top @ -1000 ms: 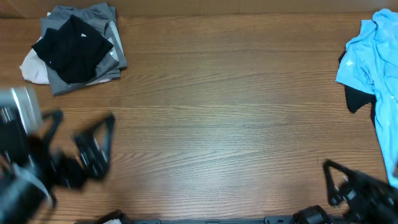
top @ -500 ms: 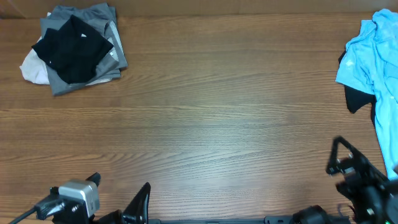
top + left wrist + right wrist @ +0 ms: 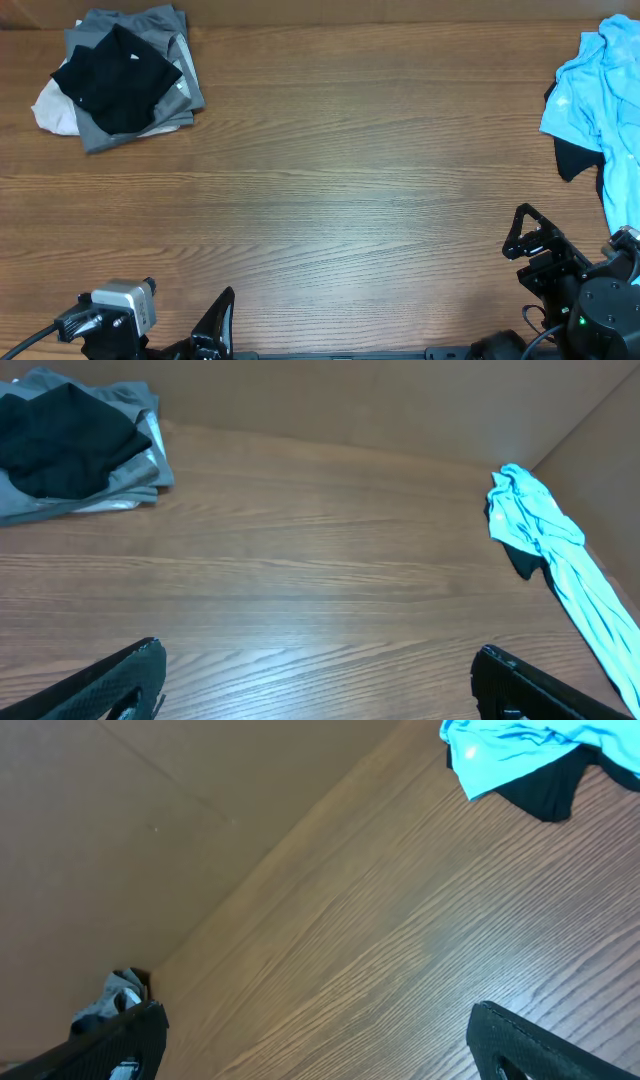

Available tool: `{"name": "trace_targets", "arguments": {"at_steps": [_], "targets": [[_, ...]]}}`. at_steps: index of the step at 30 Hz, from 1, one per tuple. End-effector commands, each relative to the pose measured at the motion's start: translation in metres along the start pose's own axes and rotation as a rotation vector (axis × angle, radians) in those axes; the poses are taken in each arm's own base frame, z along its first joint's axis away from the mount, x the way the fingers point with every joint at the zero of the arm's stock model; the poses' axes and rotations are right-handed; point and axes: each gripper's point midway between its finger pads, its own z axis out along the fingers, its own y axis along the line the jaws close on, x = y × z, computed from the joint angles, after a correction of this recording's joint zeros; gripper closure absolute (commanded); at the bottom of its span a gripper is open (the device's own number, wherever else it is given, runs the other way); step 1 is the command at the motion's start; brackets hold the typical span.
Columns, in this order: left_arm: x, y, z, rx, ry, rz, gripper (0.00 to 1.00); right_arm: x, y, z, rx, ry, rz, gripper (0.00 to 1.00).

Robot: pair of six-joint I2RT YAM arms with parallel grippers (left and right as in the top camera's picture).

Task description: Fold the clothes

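Left tool (image 3: pixel 318 650): fingers set wide apart, nothing between them; high above near-left edge of counter (image 3: pixel 330 180), over bare wood.

Far-left corner of counter: stack of clothes. Black shirt (image 3: pixel 115 65) on top, folded, small white mark on its upper face. Under it a grey garment (image 3: pixel 150 25), folded and showing on the far and right sides. Under that a white garment (image 3: pixel 50 110), seen only as a strip at the left edge. Stack well apart from both tools. In the left wrist view, same stack at upper left.

Middle of counter: wood grain only.

Right tool (image 3: pixel 318 1010): fingers likewise spread, holding nothing; near-right corner of counter, above the wood, apart from the cloth.

Far-right edge: light-blue garment (image 3: pixel 600 80), unfolded and crumpled, running along the right edge toward the near side and partly out of frame. Dark cloth (image 3: pixel 572 160) showing from beneath its left side, touching it; cannot tell what kind of garment.
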Motion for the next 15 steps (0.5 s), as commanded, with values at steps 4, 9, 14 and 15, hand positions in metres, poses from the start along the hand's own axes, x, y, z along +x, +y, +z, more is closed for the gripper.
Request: {"name": "trace_targets", "arguments": {"at_steps": [4,9,14,15], "targets": [[0.0021,-0.0002,-0.0013,-0.003,-0.001,0.020,0.00,-0.0032,-0.0025,0.0003,0.013,-0.020,0.007,0.00],[0.0021,-0.0002,-0.0013,-0.003,-0.001,0.020,0.00,-0.0032,-0.0025,0.0003,0.013,-0.020,0.007,0.00],[0.0022,-0.0002,-0.0014,-0.003,-0.001,0.020,0.00,-0.0027,-0.0031,0.0003,0.016,-0.018,0.005,0.00],[0.0022,-0.0002,-0.0014,-0.003,-0.001,0.020,0.00,-0.0015,-0.0050,0.0002,0.023,-0.014,0.001,0.00]]}}
